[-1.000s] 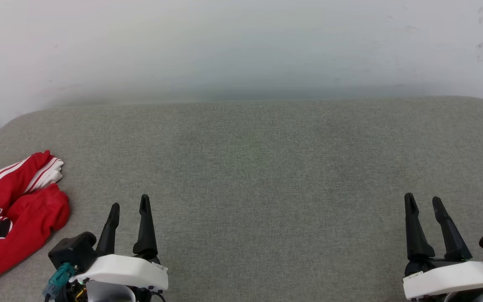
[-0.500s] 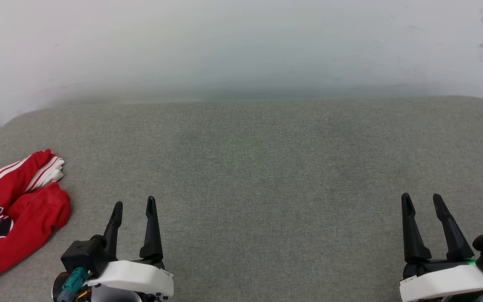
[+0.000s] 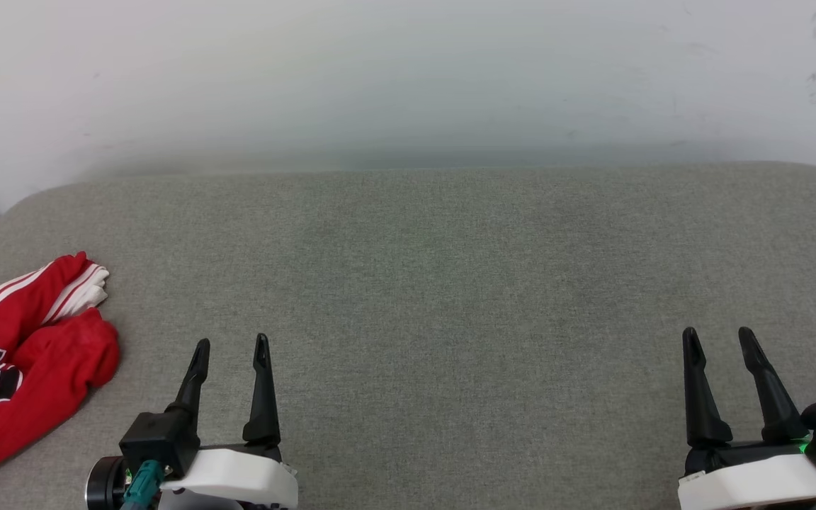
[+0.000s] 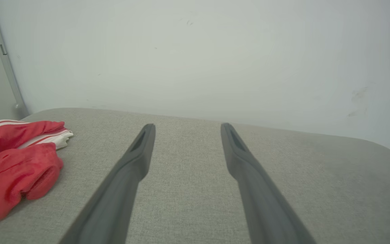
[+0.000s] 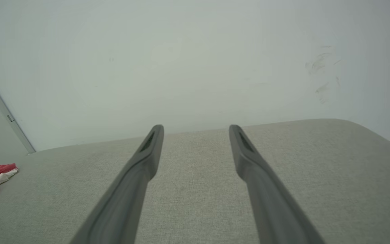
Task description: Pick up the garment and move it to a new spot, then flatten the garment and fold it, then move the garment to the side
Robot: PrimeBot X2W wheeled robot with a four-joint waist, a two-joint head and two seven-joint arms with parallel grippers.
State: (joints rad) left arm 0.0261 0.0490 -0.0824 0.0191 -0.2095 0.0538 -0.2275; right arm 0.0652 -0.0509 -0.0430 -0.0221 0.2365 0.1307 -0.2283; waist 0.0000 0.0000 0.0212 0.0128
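While it spreads across most of the head view, the broad grey fabric-covered surface (image 3: 450, 283) with rounded far corners ends at twelve o'clock against a plain off-white wall (image 3: 408, 71) marked by faint scuffs. Crumpled at the surface's nine o'clock edge lies the red jersey-style garment (image 3: 18, 354), showing white stripes, a striped cuff and part of its black, white-outlined lettering. At seven o'clock the left gripper (image 3: 231, 347) is near the garment but apart from it, its two dark fingers spread wide and empty. At five o'clock the right gripper (image 3: 718, 336), well apart from the garment, also stands wide, holding nothing.
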